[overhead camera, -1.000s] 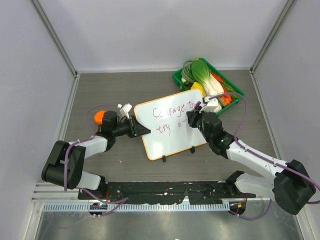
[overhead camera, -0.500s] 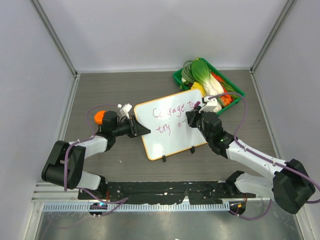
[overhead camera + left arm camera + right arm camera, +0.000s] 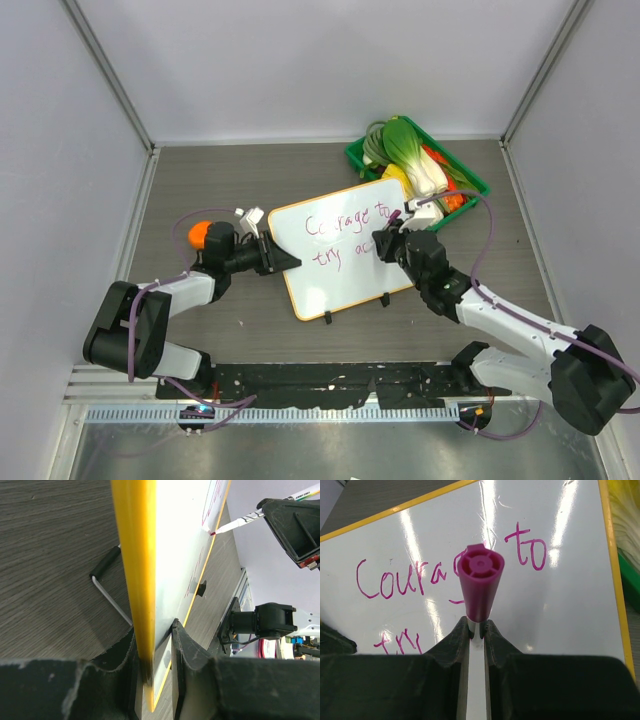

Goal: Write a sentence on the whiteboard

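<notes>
The whiteboard (image 3: 335, 285) lies tilted in the middle of the table, orange frame around it. My left gripper (image 3: 284, 262) is shut on its left edge; in the left wrist view the fingers (image 3: 152, 630) pinch the yellow-orange rim (image 3: 134, 555). The sentence (image 3: 345, 228) reads "Courage to" above "try a" in purple-pink, also seen in the right wrist view (image 3: 420, 577). My right gripper (image 3: 386, 244) is shut on a purple-capped marker (image 3: 480, 580), and the marker tip (image 3: 214, 532) touches the board beside the second line.
A green basket (image 3: 474, 186) of vegetables stands just behind the board's far right corner. An orange ball (image 3: 199, 233) lies near the left arm. Two black clips (image 3: 328, 318) stick out of the board's near edge. Walls close three sides.
My right gripper has shifted the marker slightly toward the near edge, uncovering the word "to" and adding a stroke after the "a". The left gripper and the board have not moved.
</notes>
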Controlling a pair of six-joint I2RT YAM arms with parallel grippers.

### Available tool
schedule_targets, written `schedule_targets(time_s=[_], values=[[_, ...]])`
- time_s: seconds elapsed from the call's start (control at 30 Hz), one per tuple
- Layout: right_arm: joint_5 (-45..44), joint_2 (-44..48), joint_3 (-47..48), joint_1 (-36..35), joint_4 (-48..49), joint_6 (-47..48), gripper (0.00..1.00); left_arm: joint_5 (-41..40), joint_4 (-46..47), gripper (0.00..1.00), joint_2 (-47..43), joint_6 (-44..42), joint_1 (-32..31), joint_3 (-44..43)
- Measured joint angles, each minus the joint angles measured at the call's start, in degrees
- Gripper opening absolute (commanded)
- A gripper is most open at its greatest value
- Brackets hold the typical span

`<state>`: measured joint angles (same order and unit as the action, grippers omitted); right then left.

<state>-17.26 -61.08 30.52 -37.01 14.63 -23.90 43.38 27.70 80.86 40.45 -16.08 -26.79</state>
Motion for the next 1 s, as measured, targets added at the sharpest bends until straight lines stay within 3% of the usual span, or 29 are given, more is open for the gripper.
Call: schedule_targets(time_s=[1.0], values=[[-3.17,-2.91,3.72,0.0,-1.14,0.02,0.01,-0.24,-0.04,0.0,0.02,0.04,-0.11,-0.02]])
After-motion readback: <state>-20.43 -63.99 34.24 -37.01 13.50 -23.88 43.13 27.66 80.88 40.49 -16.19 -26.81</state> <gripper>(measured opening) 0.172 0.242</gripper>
